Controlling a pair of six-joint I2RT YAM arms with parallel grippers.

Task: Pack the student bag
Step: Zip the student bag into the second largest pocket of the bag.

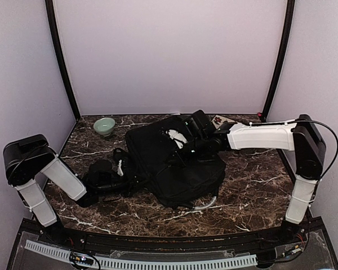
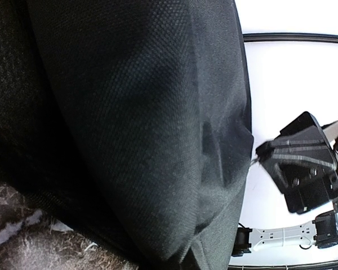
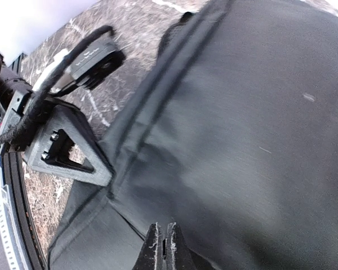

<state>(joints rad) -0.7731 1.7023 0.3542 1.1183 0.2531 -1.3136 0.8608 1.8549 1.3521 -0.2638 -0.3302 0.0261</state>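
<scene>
Bag (image 1: 174,163): black, soft woven fabric, creased, lying flat at middle of table (image 1: 253,185). Right gripper (image 3: 162,247) tips closed, pinching its zipper pull. Left gripper (image 1: 128,181) at its left edge; opening unclear.

One bag (image 1: 183,169), one bowl (image 1: 104,126), one small patterned item (image 1: 218,120) beyond the right gripper (image 3: 162,243), and one left gripper (image 1: 134,179).

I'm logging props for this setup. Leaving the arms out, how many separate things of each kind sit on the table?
Black backpack: 1
Green bowl: 1
Small red-and-white patterned item, partly hidden behind the right arm: 1
Total: 3
</scene>
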